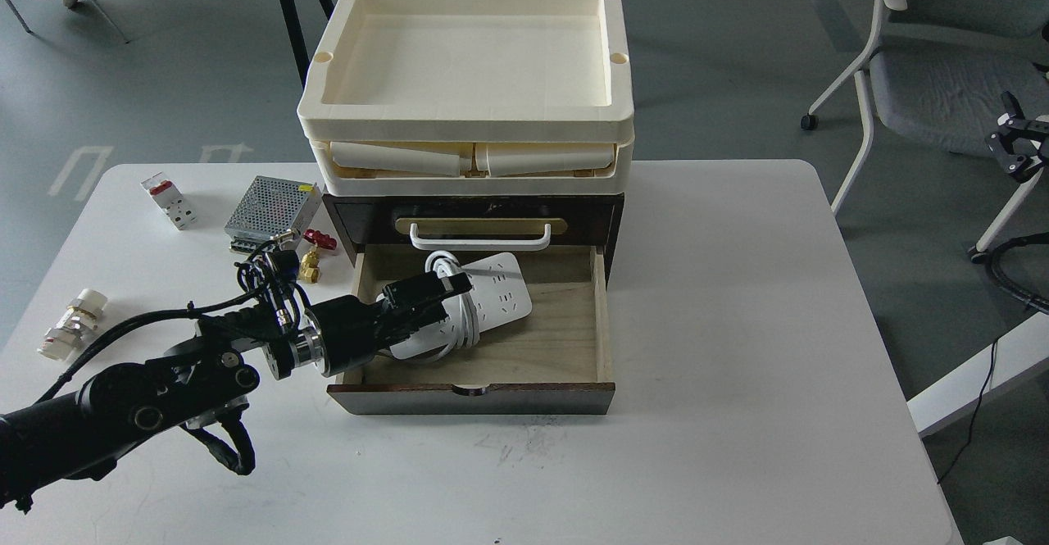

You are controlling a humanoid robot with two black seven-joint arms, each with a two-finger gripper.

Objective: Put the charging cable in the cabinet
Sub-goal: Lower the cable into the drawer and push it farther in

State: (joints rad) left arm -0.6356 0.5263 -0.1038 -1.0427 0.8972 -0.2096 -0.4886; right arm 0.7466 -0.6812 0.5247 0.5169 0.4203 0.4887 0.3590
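The charging cable (496, 292), a white power strip with its cord wound round the middle, lies tilted in the open pale wood drawer (565, 340) of the dark brown cabinet (348, 215). It sits in the drawer's back left part, with its far end pointing to the back right. My left gripper (438, 292) reaches over the drawer's left wall and is open at the strip's near end by the cord. My right gripper (1016, 147) shows small and dark at the right edge, off the table, and I cannot make out its fingers.
Cream trays (467, 123) are stacked on the cabinet above the white handle (479, 240). Left of the cabinet lie a perforated metal power-supply box (272, 207), a white-and-red breaker (170, 201), a red-handled brass valve (314, 252) and a white fitting (72, 325). A grey chair (942, 78) stands off the table to the right.
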